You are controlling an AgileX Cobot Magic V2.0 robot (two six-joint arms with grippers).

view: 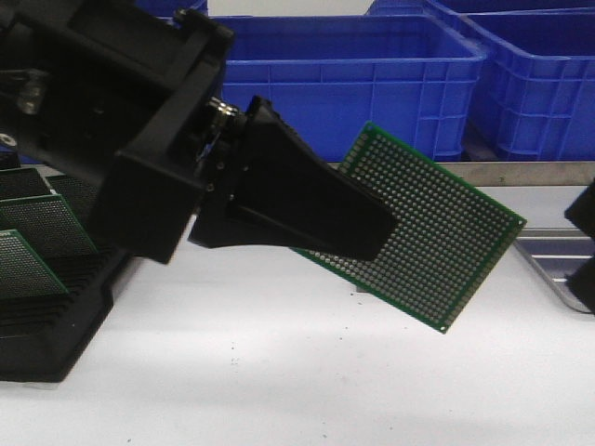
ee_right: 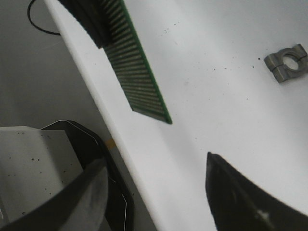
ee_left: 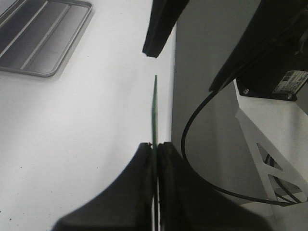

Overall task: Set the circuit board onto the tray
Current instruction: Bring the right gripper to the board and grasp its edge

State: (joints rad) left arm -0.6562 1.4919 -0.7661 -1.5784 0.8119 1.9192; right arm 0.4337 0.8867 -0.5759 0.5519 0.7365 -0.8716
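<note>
Okay, left gripper [view: 376, 232] clamps the circuit board [view: 437, 242] midair; right gripper [ee_right: 159, 192] gapes, empty. I'd carry it rightward, level it over the tray [view: 558, 265], then release low.

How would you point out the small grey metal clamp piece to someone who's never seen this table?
Start at the white table. In the right wrist view, beyond the green circuit board, a small grey metal clamp lies alone. Its central hole and two lobes set it apart.
</note>
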